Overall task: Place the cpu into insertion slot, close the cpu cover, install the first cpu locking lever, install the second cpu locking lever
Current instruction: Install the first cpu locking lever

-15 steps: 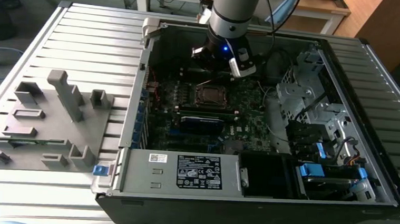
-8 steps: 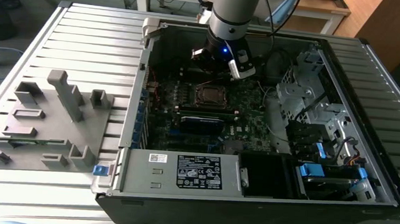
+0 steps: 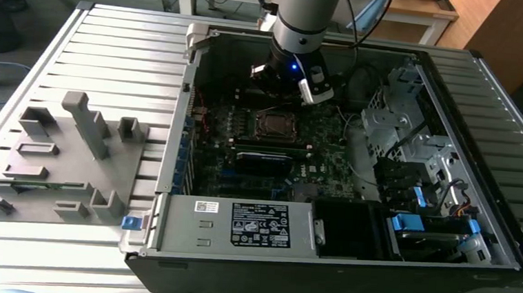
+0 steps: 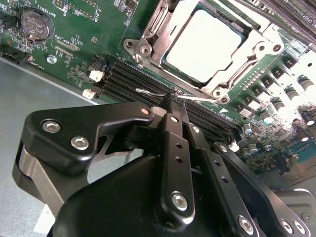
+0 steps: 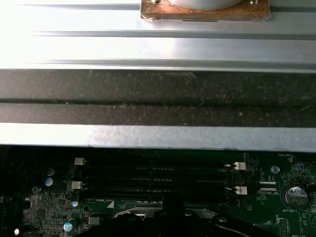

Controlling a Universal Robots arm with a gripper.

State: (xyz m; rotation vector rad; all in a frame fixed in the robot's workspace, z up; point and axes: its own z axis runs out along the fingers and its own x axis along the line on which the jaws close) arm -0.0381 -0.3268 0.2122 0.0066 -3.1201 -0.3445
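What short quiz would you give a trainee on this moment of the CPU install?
1. True or false: the cpu already lies in the insertion slot.
2. The jaws of the gripper stand: A) wide open, B) shut together, C) clamped around a memory stick.
3. Fill in: the cpu cover lies ____ over the cpu.
Key: 1 true; 2 B; 3 closed.
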